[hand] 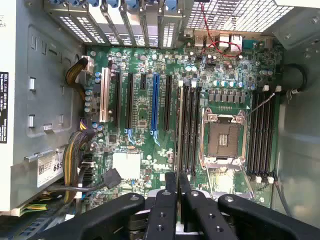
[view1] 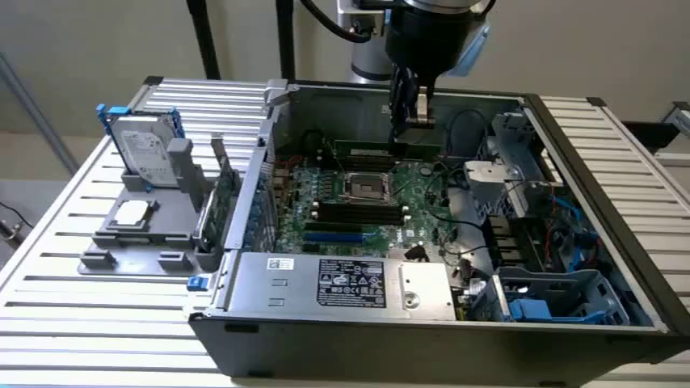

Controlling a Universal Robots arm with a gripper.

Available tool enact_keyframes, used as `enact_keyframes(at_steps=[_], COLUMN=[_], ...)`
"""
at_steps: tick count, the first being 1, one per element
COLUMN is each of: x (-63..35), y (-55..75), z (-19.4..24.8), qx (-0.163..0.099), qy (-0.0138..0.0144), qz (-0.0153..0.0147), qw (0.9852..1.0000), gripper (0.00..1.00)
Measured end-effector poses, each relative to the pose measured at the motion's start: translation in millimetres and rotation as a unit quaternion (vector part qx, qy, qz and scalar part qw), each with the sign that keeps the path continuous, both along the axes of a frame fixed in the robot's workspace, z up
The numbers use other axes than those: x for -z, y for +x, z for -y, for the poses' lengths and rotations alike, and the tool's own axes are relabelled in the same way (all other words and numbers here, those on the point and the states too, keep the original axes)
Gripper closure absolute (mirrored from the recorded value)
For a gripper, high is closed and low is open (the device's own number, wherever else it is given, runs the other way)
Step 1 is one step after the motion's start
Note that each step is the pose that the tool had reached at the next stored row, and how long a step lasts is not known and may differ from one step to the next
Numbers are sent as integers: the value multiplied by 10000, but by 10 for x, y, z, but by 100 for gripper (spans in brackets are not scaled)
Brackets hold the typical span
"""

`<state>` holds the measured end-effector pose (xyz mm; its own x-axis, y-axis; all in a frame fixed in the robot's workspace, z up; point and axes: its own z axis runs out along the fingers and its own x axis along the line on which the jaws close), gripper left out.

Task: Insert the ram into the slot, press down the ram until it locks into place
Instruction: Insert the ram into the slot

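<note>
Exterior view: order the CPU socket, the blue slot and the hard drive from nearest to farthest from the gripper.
From the gripper, shut on the ram:
1. CPU socket, just beneath it.
2. Blue slot, farther toward the camera.
3. Hard drive, outside the case, on the exterior view's left.

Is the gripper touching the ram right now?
Touching. The exterior view shows the gripper with its fingers clamped on the upper edge of the ram, which hangs from them.
</note>
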<state>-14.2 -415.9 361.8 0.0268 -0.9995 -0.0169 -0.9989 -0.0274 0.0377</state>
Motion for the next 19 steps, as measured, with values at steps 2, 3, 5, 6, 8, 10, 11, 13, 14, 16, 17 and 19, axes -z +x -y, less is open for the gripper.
enact_keyframes(at_steps=[2, 3, 5, 6, 8, 10, 11, 13, 14, 16, 17, 19], x=[0, 0, 0, 0, 0, 0, 0, 10, 27, 65, 83, 119], y=[0, 0, 0, 0, 0, 0, -1, -23, -44, -104, -134, -184], z=[0, 0, 0, 0, 0, 0, 0, 0, 0, -1, -2, -7], qx=[0, 0, 0, 0, 0, 0, 0, 0, 0, 0, 0, 0], qy=[0, 0, 0, 0, 0, 0, 0, -1, -1, -1, 0, 0], qz=[0, 0, 0, 0, 0, 0, 0, 10, 20, 26, 29, 31], qw=[10000, 10000, 10000, 10000, 10000, 10000, 10000, 10000, 10000, 10000, 10000, 10000], gripper=[87, 87, 87, 87, 87, 87, 87, 87, 87, 87, 87, 87])
